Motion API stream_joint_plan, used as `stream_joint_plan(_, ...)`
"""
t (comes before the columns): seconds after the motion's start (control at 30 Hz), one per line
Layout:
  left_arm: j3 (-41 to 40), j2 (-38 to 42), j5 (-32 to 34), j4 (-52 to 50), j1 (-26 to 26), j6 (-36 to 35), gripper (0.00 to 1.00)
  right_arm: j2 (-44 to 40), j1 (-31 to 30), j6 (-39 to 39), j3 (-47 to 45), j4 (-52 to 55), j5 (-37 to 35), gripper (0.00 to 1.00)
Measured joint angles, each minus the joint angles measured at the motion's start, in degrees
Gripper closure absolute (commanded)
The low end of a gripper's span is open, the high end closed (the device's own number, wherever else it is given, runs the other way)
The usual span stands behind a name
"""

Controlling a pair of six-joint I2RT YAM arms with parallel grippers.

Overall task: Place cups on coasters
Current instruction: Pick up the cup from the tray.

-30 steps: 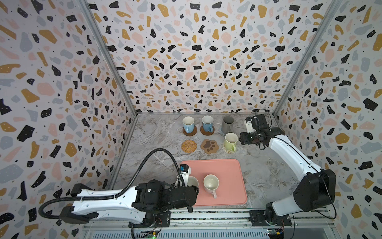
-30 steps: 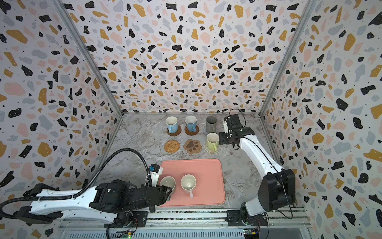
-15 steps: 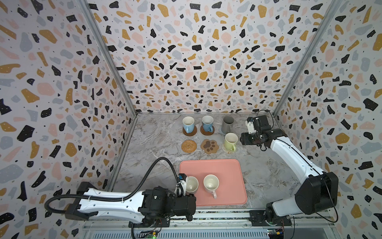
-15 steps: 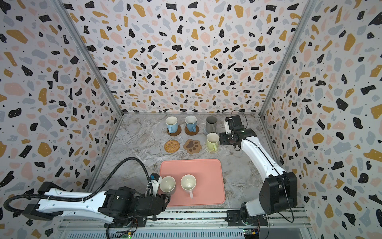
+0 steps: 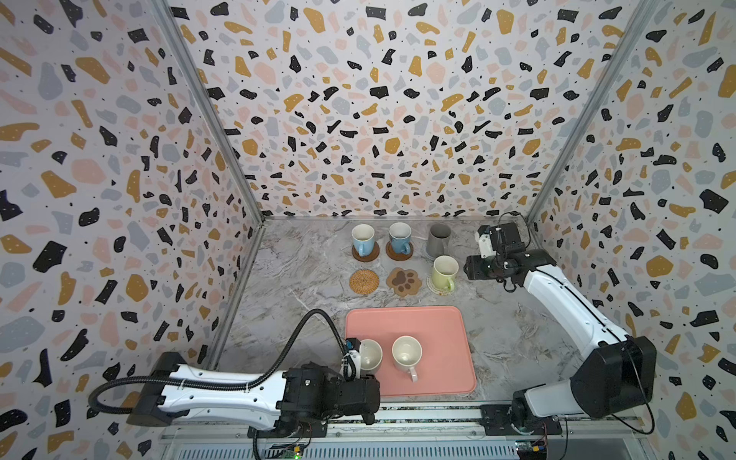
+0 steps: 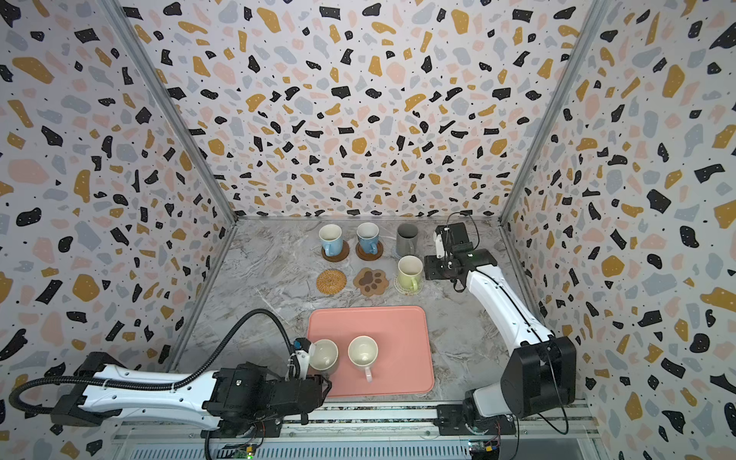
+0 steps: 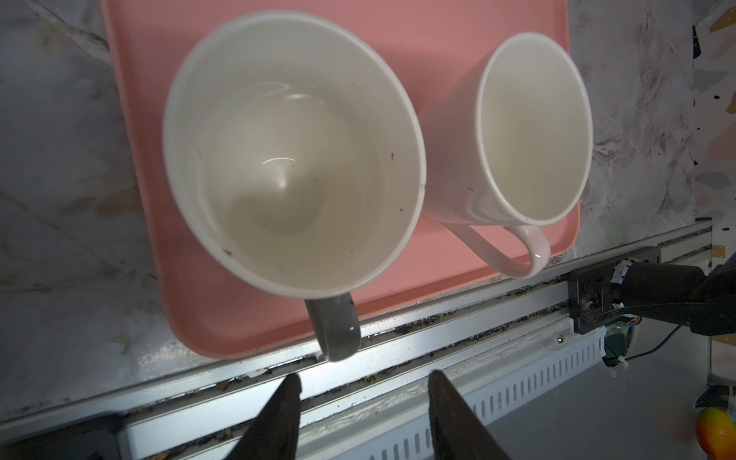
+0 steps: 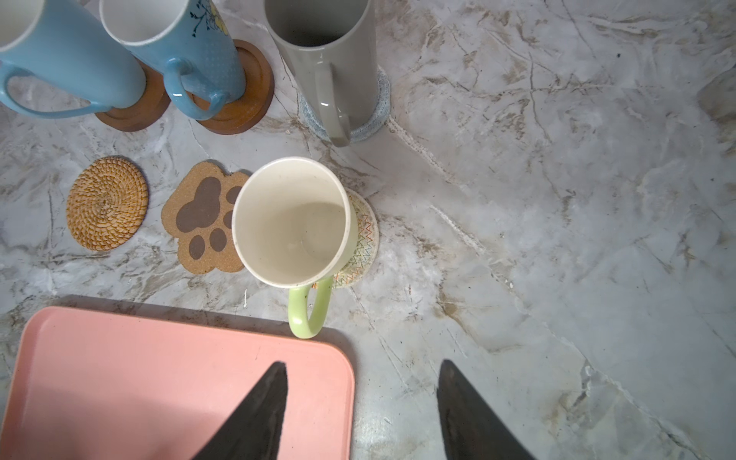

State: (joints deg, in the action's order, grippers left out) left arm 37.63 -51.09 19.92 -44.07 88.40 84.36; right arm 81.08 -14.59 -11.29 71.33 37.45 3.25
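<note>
Black left gripper (image 7: 363,392) is hovering lower left of centre, jaws apart, just short of the grey cup (image 7: 294,155) standing beside the pink cup (image 7: 533,127) on the tray (image 7: 418,24). Further right, the right gripper (image 8: 360,398) is hanging spread and empty near the green cup (image 8: 292,223) sitting on its patterned coaster (image 8: 364,243).

A light green mug (image 8: 292,223) is shown standing on a whitish patterned coaster (image 8: 364,243). To its left, a paw-shaped coaster (image 8: 201,215) and a rattan coaster (image 8: 106,203) lie bare. Farther back, a plain light blue mug (image 8: 71,59) and a flowered light blue mug (image 8: 187,47) are set on wooden discs (image 8: 247,99), and a tall grey mug (image 8: 326,51) on a grey-blue coaster (image 8: 374,119). A pink tray (image 8: 119,378) lies nearer. The right gripper (image 8: 364,363) is held apart and empty.
</note>
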Motion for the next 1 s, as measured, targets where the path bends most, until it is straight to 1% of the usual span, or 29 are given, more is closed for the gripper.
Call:
stream_joint_plan(0.13, -0.57, -0.83, -0.98, 1.29, -3.28, -1.95, 0.52, -0.26, 0.02, -0.07, -0.42, 0.0, -0.02, 0.38)
stream_joint_plan(0.27, -0.55, -4.13, -2.25, 2.49, -5.55, -4.9, 0.55, -0.28, 0.07, -0.17, -1.16, 0.02, -0.04, 0.38)
stream_joint_plan(0.53, -0.5, -9.2, -4.24, 2.84, -7.04, -8.72, 0.64, -1.22, 0.63, -0.2, -2.62, 0.02, -0.04, 0.38)
stream_joint_plan(1.0, -0.09, -12.57, -4.68, 3.48, -11.89, -13.14, 0.8, -2.19, 1.73, -0.2, -5.38, -0.28, 0.2, 0.37)
